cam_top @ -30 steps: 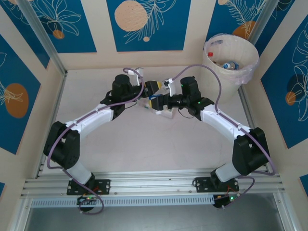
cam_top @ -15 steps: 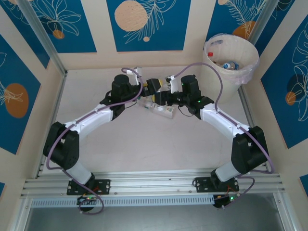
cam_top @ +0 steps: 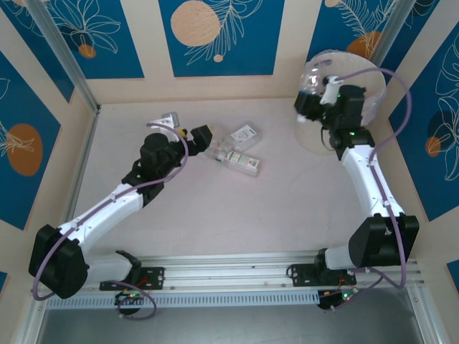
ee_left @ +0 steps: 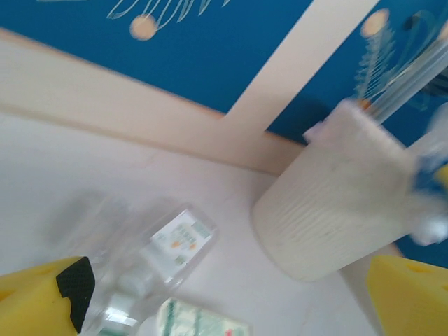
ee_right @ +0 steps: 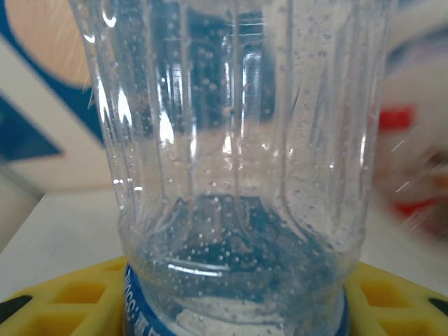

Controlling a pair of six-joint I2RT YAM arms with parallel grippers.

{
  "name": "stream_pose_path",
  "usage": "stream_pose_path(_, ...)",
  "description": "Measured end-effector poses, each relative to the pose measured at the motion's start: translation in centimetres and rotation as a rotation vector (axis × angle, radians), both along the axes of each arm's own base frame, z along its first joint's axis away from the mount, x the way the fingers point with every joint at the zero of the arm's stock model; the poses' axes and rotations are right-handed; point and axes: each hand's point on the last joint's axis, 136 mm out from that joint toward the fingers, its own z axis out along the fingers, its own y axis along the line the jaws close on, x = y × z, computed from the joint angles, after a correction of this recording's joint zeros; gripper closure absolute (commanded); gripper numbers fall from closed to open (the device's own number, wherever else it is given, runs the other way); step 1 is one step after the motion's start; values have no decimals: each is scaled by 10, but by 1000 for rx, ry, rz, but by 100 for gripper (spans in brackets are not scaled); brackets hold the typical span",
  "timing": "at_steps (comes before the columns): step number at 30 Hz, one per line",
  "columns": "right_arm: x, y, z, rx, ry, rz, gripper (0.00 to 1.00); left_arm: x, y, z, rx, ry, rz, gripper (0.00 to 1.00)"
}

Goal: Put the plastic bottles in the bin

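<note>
Since the frame a second before, the arms had parted: the right arm had swung from mid-bench to the far right corner, and the left arm had drawn back toward its own side. The bench point(cam_top: 215, 215) was pale and plain, fenced by beige walls carrying blue panels point(cam_top: 219, 36) with orange discs and white leaf outlines. The right tool point(cam_top: 312, 107) hung at the bin point(cam_top: 315, 140), which looked blurred from above, and its jaws were clamped on a clear bottle point(ee_right: 231, 154). In the right wrist view the ribbed body ran straight away from the yellow fingers point(ee_right: 56, 301), with a blue label at the grip; which end pointed outward could not be told. The left tool point(cam_top: 199, 135) stood open with its fingers wide apart, just beside a few bottles point(cam_top: 240, 163) lying flat on the far middle of the bench, their long axes slanting across it, well apart from the bin.
</note>
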Motion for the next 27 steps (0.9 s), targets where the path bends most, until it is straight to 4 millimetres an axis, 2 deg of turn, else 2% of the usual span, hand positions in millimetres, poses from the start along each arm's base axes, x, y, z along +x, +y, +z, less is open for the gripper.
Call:
stream_pose_path(3,9,-24,38,-27,-102,-80,53,-2,7,-30,49,67,28,0)
stream_pose_path(6,27,-43,62,-66,-183,-166,52,-2,9,-34,58,79,36,0)
stream_pose_path(8,45,-59,66,-92,-208,-238,51,-2,9,-34,57,78,37,0)
stream_pose_path(11,78,-80,51,-128,-188,-340,51,-1,9,-36,59,83,37,0)
stream_pose_path(15,118,-99,12,-163,-97,-411,48,0,8,-41,65,95,37,0)
stream_pose_path(17,134,-103,-5,-173,-37,-420,39,1,8,-43,68,99,37,0)
stream_pose_path(19,147,-104,-16,-167,22,-417,21,1,7,-46,69,106,38,0)
stream_pose_path(22,154,-100,-18,-132,70,-397,10,3,8,-49,73,113,40,0)
stream_pose_path(27,144,-94,-8,-82,94,-381,4,6,8,-59,86,135,43,0)
